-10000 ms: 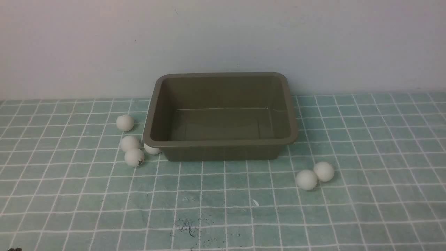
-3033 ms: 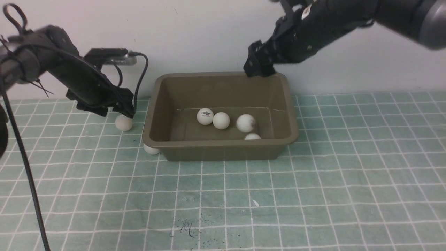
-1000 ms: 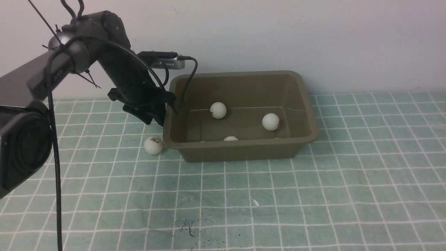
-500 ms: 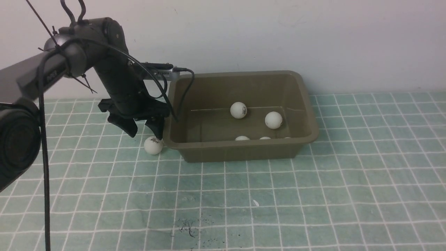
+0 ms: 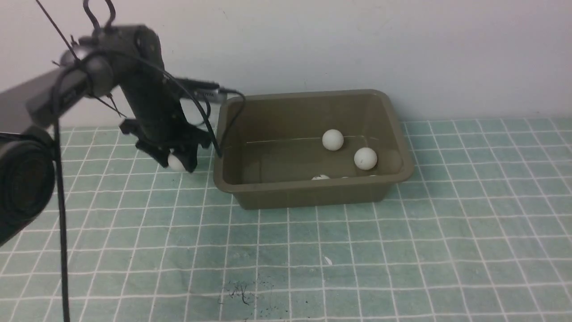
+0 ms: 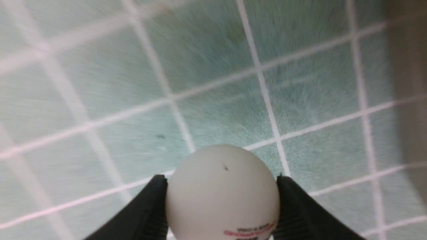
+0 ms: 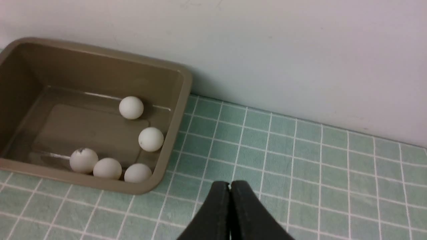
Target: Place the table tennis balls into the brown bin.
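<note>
The brown bin point(image 5: 308, 192) point(image 7: 181, 100) stands near the wall with several table tennis balls inside; two balls point(image 5: 333, 139) point(image 5: 365, 158) lie toward its right end, and three more point(image 7: 83, 160) point(image 7: 107, 168) point(image 7: 137, 172) line up along its near wall. My left gripper point(image 5: 175, 162) point(image 6: 222, 180) hangs above the cloth just left of the bin, shut on a white table tennis ball point(image 5: 174, 163) point(image 6: 223, 193) with red and dark print. My right gripper point(image 7: 230, 186) is shut and empty, off to the bin's right; it is out of the front view.
A green checked tablecloth point(image 5: 313, 250) covers the table, and a pale wall point(image 5: 357, 44) rises right behind the bin. The left arm's cable point(image 5: 232, 116) drapes over the bin's left rim. Dark specks point(image 5: 239, 290) mark the cloth near the front.
My left gripper has closed on the ball that lay by the bin's left front corner and lifted it. The bin slid slightly right and the balls inside rolled right.
</note>
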